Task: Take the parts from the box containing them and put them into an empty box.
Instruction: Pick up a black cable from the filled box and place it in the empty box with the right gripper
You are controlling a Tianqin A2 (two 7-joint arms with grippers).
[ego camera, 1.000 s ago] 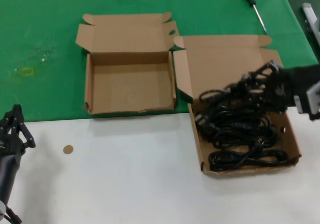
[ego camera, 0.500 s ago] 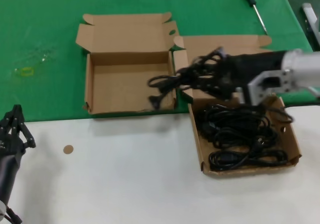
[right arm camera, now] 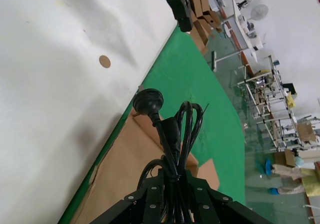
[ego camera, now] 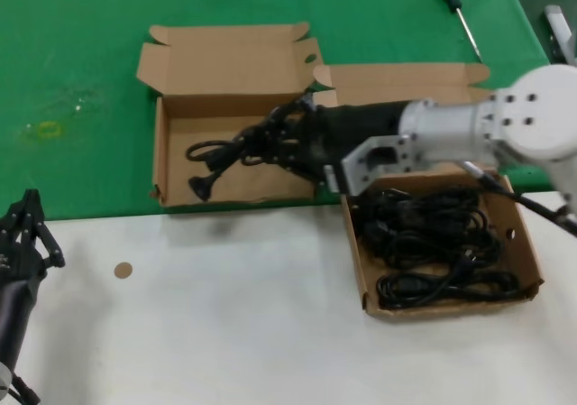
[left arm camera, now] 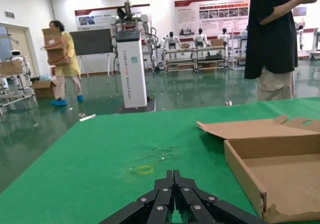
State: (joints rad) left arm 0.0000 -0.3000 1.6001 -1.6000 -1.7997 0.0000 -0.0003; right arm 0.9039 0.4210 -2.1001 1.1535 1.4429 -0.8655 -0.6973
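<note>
Leftward since half a second ago, the right gripper (ego camera: pixel 270 143) now holds a cable (ego camera: pixel 212 157) clamped over the small box (ego camera: pixel 167 166) at centre frame; more cables (ego camera: pixel 433 243) fill the big box (ego camera: pixel 532 261) at lower right. Left gripper (ego camera: pixel 22 234) sits lower left, closed in its wrist view (left arm camera: pixel 172 199). Right wrist view: cable (right arm camera: pixel 167 134) pinched.

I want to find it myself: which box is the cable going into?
Look at the green cloth. Two open boxes sit at its near edge; the right claw holds a black cable over the left box. Its tray is bare; the right box holds cables.
</note>
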